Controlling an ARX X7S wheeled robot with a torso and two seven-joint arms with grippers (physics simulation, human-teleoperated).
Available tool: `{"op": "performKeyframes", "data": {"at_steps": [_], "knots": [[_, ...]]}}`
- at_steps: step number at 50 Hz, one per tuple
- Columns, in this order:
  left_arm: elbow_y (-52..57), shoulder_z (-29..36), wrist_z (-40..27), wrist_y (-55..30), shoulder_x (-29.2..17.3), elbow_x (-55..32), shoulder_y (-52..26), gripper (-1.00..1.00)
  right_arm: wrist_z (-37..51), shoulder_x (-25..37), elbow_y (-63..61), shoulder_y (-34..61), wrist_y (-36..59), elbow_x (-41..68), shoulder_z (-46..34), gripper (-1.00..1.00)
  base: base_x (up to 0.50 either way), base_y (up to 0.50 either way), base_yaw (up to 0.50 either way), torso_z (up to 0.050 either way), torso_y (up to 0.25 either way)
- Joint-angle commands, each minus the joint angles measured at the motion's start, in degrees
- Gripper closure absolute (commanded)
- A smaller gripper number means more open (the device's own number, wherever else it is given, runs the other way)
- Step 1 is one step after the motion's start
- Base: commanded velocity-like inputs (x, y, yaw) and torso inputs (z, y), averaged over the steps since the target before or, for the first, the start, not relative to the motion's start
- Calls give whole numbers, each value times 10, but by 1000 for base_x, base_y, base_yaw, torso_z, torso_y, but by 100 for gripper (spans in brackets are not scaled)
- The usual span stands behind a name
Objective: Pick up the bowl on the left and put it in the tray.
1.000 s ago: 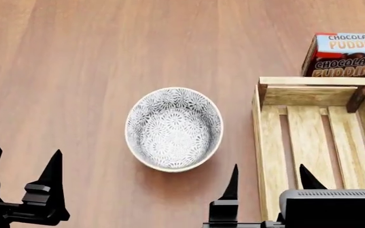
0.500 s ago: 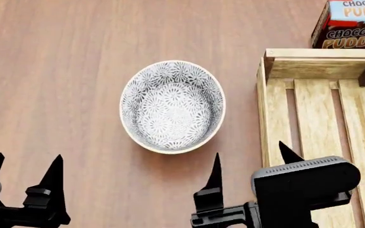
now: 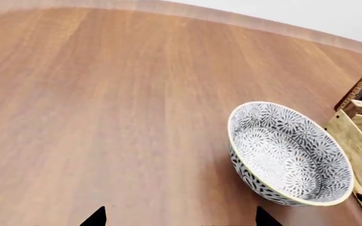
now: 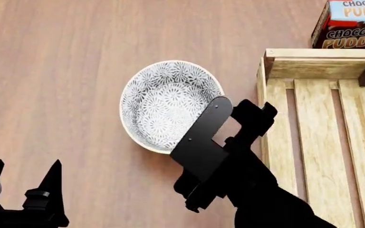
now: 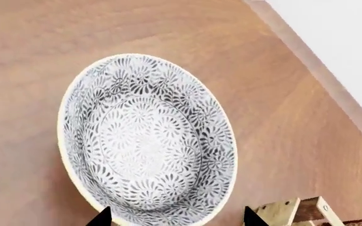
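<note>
The bowl, white with a dense grey-black floral pattern, stands upright on the wooden table, left of the tray, a light-wood slatted crate. My right arm reaches over the gap between them and covers the bowl's near right rim. In the right wrist view my right gripper is open, its two tips spread wide with the bowl's rim between them. My left gripper hangs open at the near left, well short of the bowl, with only table between its tips.
A chocolate pudding box stands just behind the tray's far end. The tray's corner lies close beside the bowl. The table's far edge meets a pale wall.
My right arm has swung up and left from the near edge to over the bowl's right rim. The left gripper has stayed put. The view first shifted, bringing the bowl higher.
</note>
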Motion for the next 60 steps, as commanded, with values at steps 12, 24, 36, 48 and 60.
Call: {"op": "performKeyframes", "data": {"at_steps": [12, 24, 36, 48, 60], "knots": [[-13, -1, -1, 10, -3, -5, 2, -100, -86, -40, 228, 104, -108, -73, -151, -100, 0, 0, 0, 0, 0], [-24, -2, 1, 18, -4, -7, 5, -100, -72, -87, 379, 145, -200, -104, -184, -100, 0, 0, 0, 0, 0], [-23, -6, -3, 18, -7, -14, 6, -100, -33, -132, 499, 155, -272, -118, -199, 100, 0, 0, 0, 0, 0], [-18, -5, -7, 18, -10, -17, 5, -100, -39, -93, 400, 153, -225, -120, -188, 100, 0, 0, 0, 0, 0], [-12, -2, -12, 16, -12, -21, 7, -100, -90, -25, 195, 175, -112, -117, -160, 100, 0, 0, 0, 0, 0]]}}
